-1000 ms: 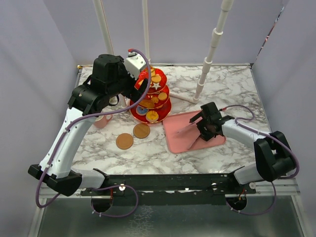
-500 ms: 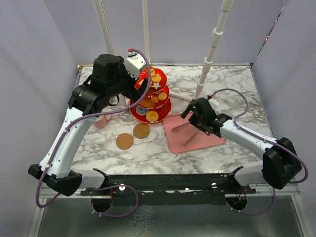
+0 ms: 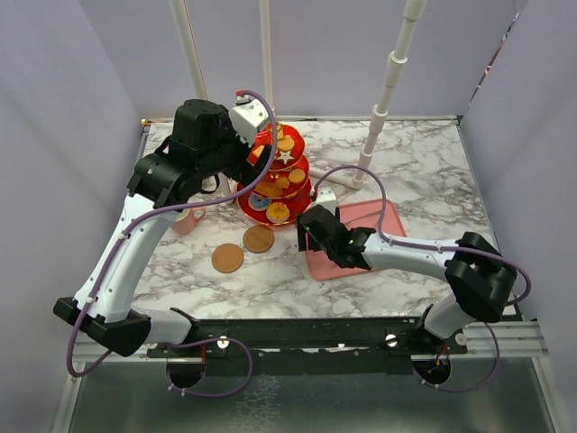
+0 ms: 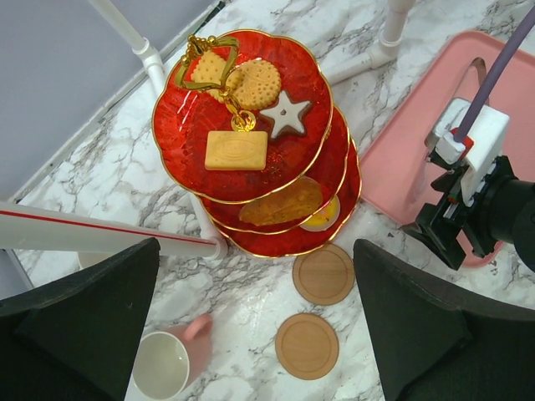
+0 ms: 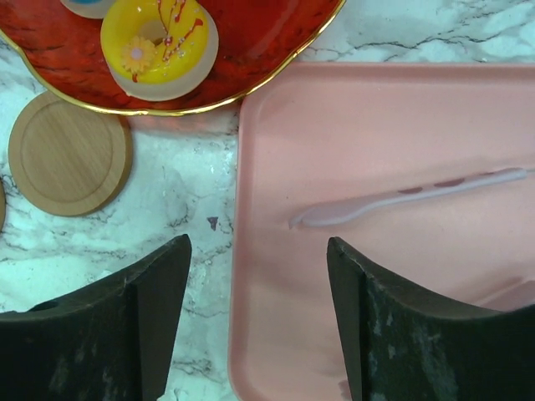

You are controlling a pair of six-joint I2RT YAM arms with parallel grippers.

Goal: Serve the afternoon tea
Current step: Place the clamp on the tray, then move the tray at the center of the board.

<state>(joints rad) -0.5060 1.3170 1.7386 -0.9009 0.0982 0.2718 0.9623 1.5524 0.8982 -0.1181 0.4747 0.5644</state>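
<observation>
From above, the right gripper has swept from the middle of the pink tray toward 9 o'clock and now hangs over the tray's left edge, just beside the red three-tier stand. The left gripper has stayed poised over the stand's 9 o'clock side. 2 brown coasters lie at 7 o'clock of the stand, and the pink mug stands at 8 o'clock. In the left wrist view, the fingers stand wide apart with nothing between them. Below them the top tier carries a square biscuit, a star cookie and the gold finial. In the right wrist view, the fingers are parted and empty, straddling the tray's left rim. A pale spoon lies in the tray at 2 o'clock.
</observation>
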